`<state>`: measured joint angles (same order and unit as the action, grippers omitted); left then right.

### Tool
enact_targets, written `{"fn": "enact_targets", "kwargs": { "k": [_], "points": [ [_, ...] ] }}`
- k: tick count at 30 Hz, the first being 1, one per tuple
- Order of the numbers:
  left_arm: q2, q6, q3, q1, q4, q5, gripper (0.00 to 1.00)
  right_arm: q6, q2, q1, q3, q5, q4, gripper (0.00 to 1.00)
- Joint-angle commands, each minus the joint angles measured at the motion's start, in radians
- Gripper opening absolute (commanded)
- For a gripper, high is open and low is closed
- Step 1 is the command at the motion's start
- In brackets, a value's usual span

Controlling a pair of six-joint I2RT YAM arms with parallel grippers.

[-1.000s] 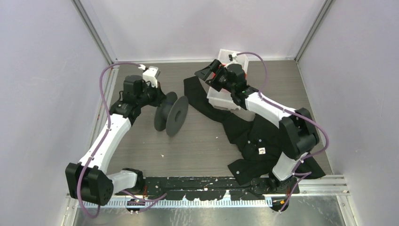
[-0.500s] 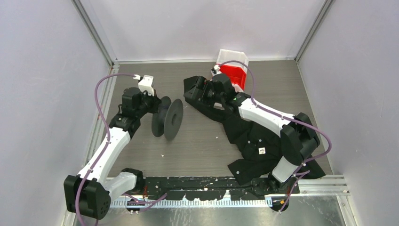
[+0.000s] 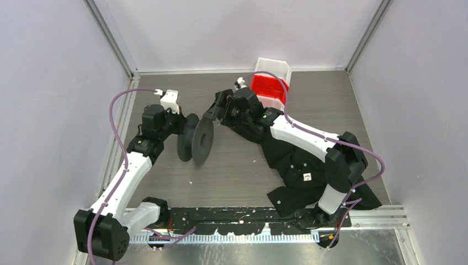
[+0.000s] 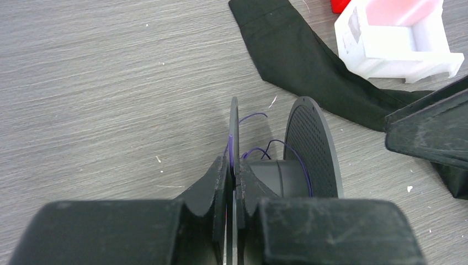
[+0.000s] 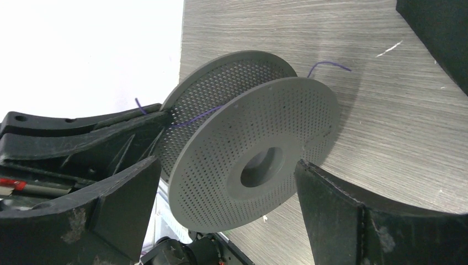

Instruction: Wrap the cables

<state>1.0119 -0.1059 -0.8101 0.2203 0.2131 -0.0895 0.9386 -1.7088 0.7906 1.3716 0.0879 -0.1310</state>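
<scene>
On the reel [image 5: 276, 116], wrist views reveal loose wire [image 5: 331, 62].

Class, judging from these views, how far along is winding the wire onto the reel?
Done: the left gripper is clamped on one flange of the reel, which stands on edge. In hand: the open right gripper faces the other flange, not gripping it. Left: the wire lies in loose loops at the hub, ends sticking out, so nearly all winding remains.
</scene>
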Motion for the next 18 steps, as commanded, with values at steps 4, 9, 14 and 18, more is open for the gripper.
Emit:
{"fn": "enact_targets", "kwargs": {
  "k": [4,9,14,18],
  "points": [
    [-0.012,-0.008,0.004,-0.002,0.077,0.007,0.1,0.033,-0.01,0.001,0.01,-0.031,0.008,0.95],
    [-0.006,-0.012,-0.002,-0.001,0.112,0.002,0.12,0.037,-0.006,0.001,0.007,-0.032,0.019,0.95],
    [-0.015,-0.013,0.012,-0.001,0.119,0.009,0.17,0.045,-0.01,0.001,0.002,-0.022,0.033,0.95],
    [-0.019,-0.017,0.015,-0.001,0.116,0.02,0.01,0.05,-0.008,0.001,-0.002,-0.021,0.04,0.95]
  ]
}}
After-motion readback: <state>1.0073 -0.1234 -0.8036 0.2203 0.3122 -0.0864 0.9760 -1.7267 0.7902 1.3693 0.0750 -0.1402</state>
